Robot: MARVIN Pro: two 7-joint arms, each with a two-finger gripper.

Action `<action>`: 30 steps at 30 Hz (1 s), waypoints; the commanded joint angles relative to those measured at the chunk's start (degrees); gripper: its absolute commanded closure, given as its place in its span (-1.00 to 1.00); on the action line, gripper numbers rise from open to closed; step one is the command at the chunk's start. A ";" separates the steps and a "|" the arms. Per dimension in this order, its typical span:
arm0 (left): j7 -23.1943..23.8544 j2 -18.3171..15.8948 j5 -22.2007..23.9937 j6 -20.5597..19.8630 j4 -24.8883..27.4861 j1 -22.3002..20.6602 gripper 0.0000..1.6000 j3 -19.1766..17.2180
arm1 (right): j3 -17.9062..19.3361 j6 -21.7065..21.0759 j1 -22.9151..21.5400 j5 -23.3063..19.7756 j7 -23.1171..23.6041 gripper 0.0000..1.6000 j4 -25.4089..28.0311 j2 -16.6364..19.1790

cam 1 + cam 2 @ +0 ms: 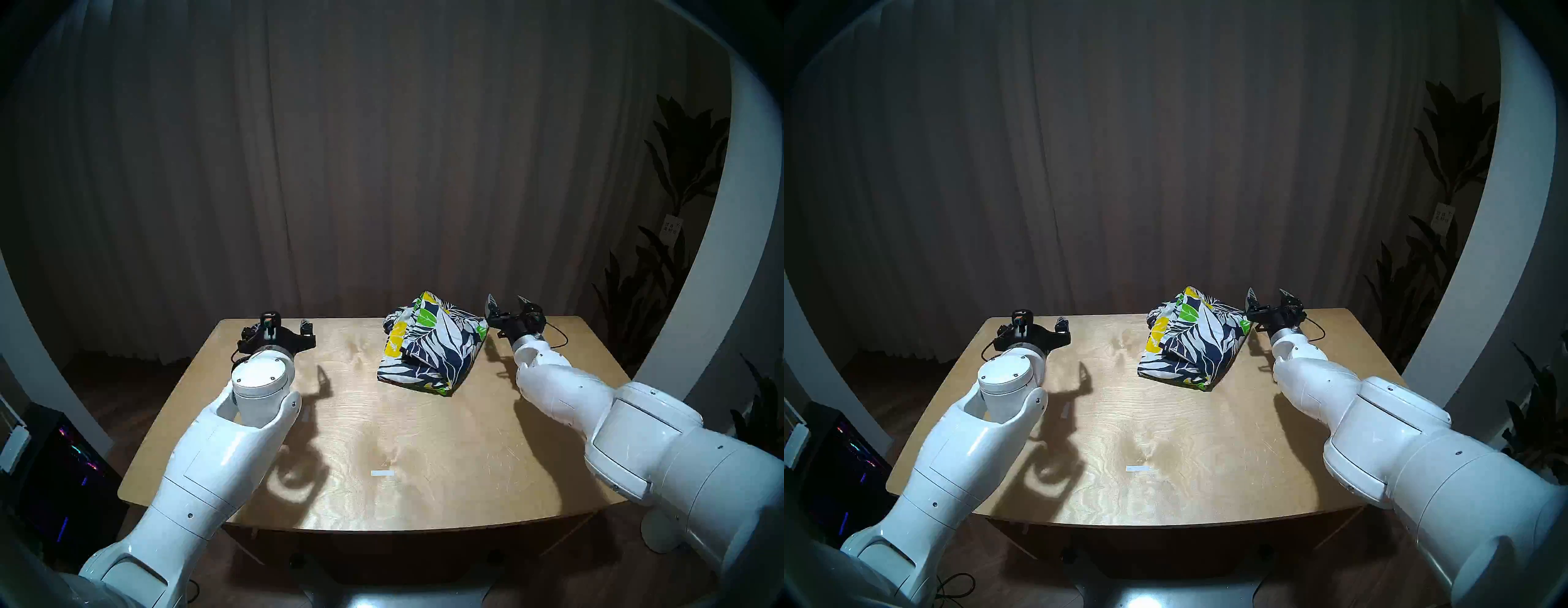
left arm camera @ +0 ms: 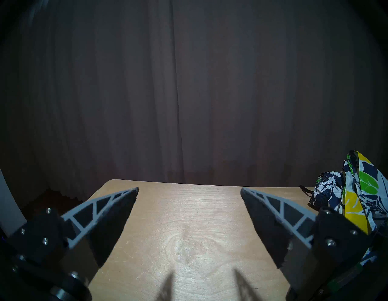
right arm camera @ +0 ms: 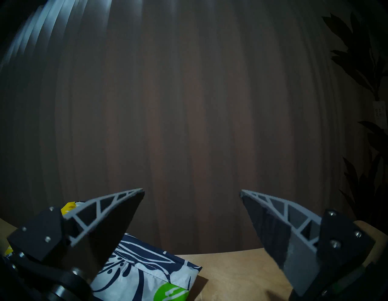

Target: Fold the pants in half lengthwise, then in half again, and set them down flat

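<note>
one pair of navy shorts with white leaf print, yellow flowers and green leaves (image 1: 432, 346) lies in a bunched, folded bundle on the far part of the light wooden table (image 1: 339, 424), a little right of the middle; its far end stands up in a peak at the table's back edge. two white arms show, one gripper each. the left gripper (image 1: 284, 329) hangs over the far left corner with its jaws spread wide and empty, well apart from the shorts. the right gripper (image 1: 507, 305) sits just beside the bundle's right edge, jaws apart, nothing between them; it may brush the cloth, hard to tell. one small white strip (image 1: 382, 473) lies near the front. the table's centre and front lie bare.
</note>
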State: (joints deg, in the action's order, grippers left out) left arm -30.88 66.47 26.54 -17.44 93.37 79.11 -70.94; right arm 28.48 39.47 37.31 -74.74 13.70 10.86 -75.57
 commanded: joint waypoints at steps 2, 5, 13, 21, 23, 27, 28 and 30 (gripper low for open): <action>-0.65 -0.09 -2.77 2.10 -0.45 -2.83 -1.00 1.08 | 1.19 0.08 0.06 -1.24 0.60 -1.00 1.08 0.15; -0.98 -0.11 -3.52 2.59 -0.89 -3.20 -1.00 1.78 | 1.61 0.14 0.14 -1.65 0.72 -1.00 1.34 0.24; -1.43 -0.37 -5.24 4.26 -1.87 -4.14 -1.00 3.43 | 2.91 0.55 -0.05 -2.85 1.38 -1.00 2.74 0.16; -1.24 -1.21 -6.54 5.70 -2.57 -4.37 -1.00 4.56 | 3.18 0.70 0.45 -3.09 1.71 -1.00 3.47 0.20; -1.13 -1.53 -6.87 6.13 -2.81 -4.41 -1.00 4.87 | 3.04 0.68 0.71 -2.99 1.78 -1.00 3.57 0.25; -0.94 -1.97 -7.26 6.92 -3.22 -4.49 -1.00 5.20 | 2.99 0.49 0.96 -3.01 1.95 -1.00 3.86 0.35; -0.80 -2.05 -7.23 7.11 -3.27 -4.54 -1.00 5.19 | 2.99 0.44 1.00 -3.01 1.98 -1.00 3.90 0.41; -0.57 -2.36 -7.43 7.54 -3.46 -4.69 -1.00 5.21 | 3.02 0.47 1.02 -3.04 2.01 -1.00 4.02 0.55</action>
State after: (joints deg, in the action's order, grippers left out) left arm -32.16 65.13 20.23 -11.94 89.87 76.27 -65.30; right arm 31.55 39.53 38.76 -77.94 15.54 13.93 -75.21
